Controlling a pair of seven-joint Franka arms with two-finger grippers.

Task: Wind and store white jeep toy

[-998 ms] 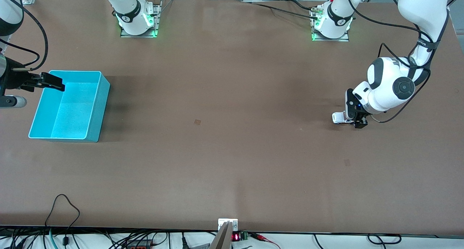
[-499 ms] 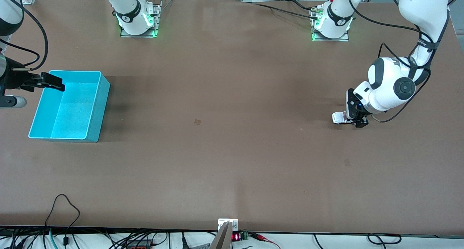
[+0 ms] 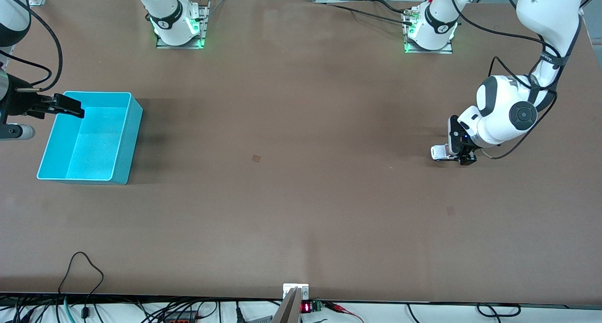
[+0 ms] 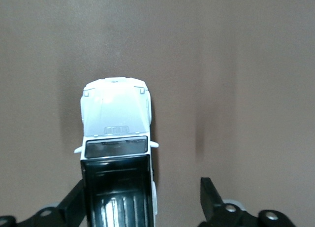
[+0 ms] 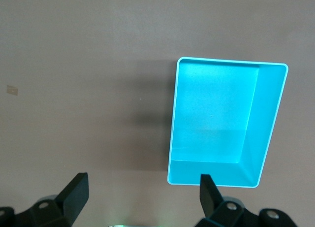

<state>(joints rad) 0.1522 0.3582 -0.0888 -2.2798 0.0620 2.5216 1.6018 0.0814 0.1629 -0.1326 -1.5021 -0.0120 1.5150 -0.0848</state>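
The white jeep toy (image 4: 117,158) sits on the counter (image 3: 301,196) at the left arm's end, low between the spread fingers of your left claw (image 4: 142,207); one finger touches its side, the other stands apart, so nothing is gripped; its long axis runs straight out from the claw, glossy black roof nearest, smooth boxy bonnet leading; your right claw (image 3: 70,107) waits open and empty over the cyan bin (image 5: 224,123), a rigid, hollow rectangle.

On my screens: a white jeep toy (image 4: 116,138) with a glossy black roof and dark windscreen; a plain cyan bin (image 5: 224,123); a brown table (image 3: 301,172).
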